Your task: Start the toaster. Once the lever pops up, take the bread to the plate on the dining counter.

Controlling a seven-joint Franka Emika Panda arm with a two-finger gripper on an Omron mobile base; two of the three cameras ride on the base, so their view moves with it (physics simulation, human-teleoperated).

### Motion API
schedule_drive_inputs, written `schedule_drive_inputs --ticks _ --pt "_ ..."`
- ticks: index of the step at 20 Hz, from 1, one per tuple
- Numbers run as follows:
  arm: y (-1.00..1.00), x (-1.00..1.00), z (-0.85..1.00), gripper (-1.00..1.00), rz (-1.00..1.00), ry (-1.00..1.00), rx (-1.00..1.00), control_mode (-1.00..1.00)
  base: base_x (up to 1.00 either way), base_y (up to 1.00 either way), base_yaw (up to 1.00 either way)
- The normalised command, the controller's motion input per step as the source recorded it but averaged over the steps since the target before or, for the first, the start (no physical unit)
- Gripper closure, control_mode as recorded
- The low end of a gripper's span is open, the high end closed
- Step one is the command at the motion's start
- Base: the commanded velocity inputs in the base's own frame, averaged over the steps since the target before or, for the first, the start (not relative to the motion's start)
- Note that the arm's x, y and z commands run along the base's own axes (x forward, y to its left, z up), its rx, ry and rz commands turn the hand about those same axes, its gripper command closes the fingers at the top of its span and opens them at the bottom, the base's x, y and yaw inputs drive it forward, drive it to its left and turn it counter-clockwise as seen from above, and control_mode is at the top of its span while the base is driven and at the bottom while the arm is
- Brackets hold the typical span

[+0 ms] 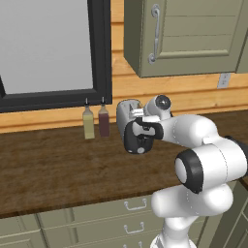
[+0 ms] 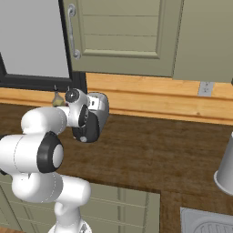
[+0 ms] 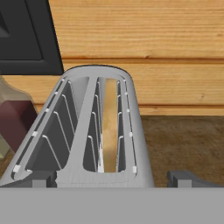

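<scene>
Toaster (image 3: 94, 131) sits on the dark wood counter (image 1: 53, 164) against the plank wall, just right of two slim bottles (image 1: 95, 122). From my hand camera I look down its length: two slots, the right one holding the bread (image 3: 110, 131), a thin beige slice standing on edge, its lower part lost in the slot. Left slot shows bare wire guides. My gripper (image 3: 113, 181) hangs over the near end of the toaster; the fingers (image 3: 186, 178) stand wide apart, clamped on nothing, the left tip over the body, the right one beyond its side. In the left base view my wrist covers much of the toaster; the black end face (image 1: 134, 138) shows, but I cannot make out the lever. In the right base view my forearm hides the bottles almost wholly, and a pale grey vessel (image 2: 225, 170) is cut off at the right edge.
</scene>
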Motion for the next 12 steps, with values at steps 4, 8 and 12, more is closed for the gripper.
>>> schedule_drive_inputs --ticks 4,8,12 --pt "0.0 0.0 0.0 -1.0 0.0 0.0 0.0 -1.0 0.0 0.0 0.0" --pt "0.0 0.0 0.0 -1.0 0.0 0.0 0.0 -1.0 0.0 0.0 0.0" --pt "0.0 0.0 0.0 -1.0 0.0 0.0 0.0 -1.0 0.0 0.0 0.0"
